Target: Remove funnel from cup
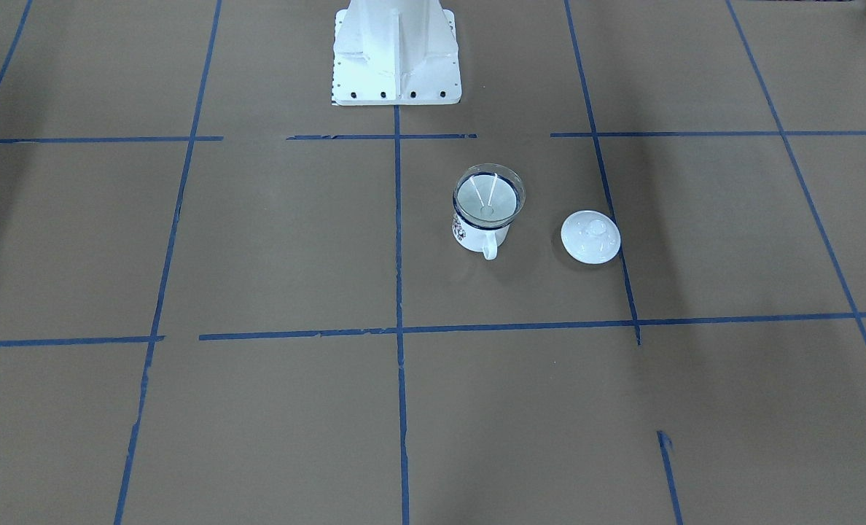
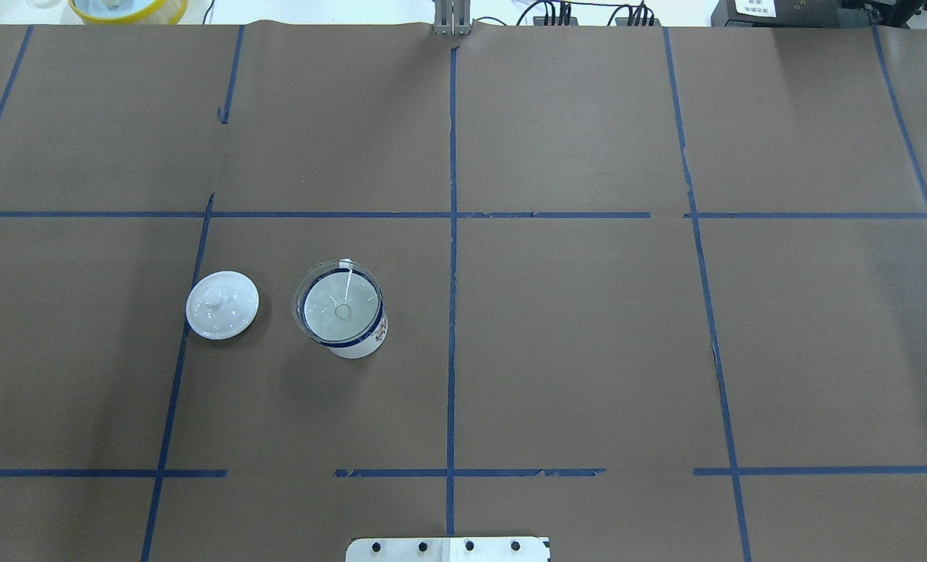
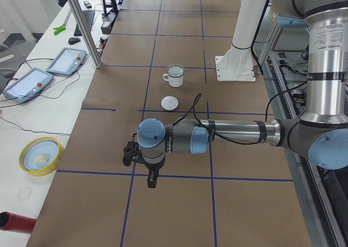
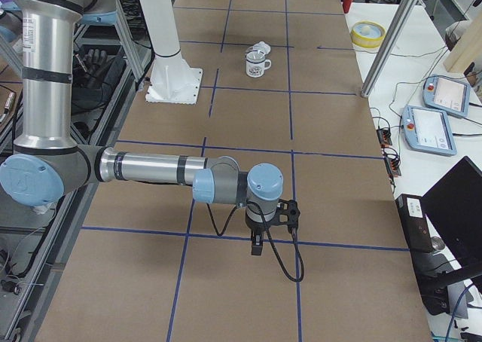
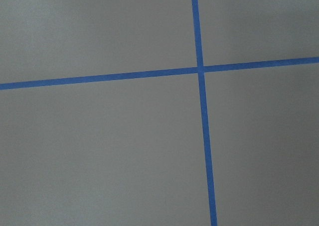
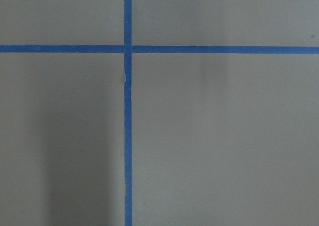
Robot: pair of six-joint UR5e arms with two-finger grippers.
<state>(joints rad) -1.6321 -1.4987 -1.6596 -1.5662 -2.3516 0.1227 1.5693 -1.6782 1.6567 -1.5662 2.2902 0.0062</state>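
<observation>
1. In the left-side view the left gripper (image 3: 151, 180) hangs at lower centre over the brown-paper table (image 3: 179, 214), pointing down. It touches nothing, and I cannot tell how far its fingers are parted.
2. In the right-side view the right gripper (image 4: 257, 246) hangs just below centre, also pointing down and holding nothing. I cannot tell its opening either.
3. Each wrist view shows only paper and crossed blue tape lines (image 5: 201, 69).
4. Farther off, the white domed lid (image 2: 222, 304) lies left of centre in the overhead view, near the mug but apart from it.
5. The clear funnel (image 2: 337, 300) sits in the white enamel mug (image 2: 364, 343). Its mouth faces up, its spout points down inside and its axis is upright.
6. In the front-facing view the mug handle (image 1: 489, 251) points toward the frame's bottom.
</observation>
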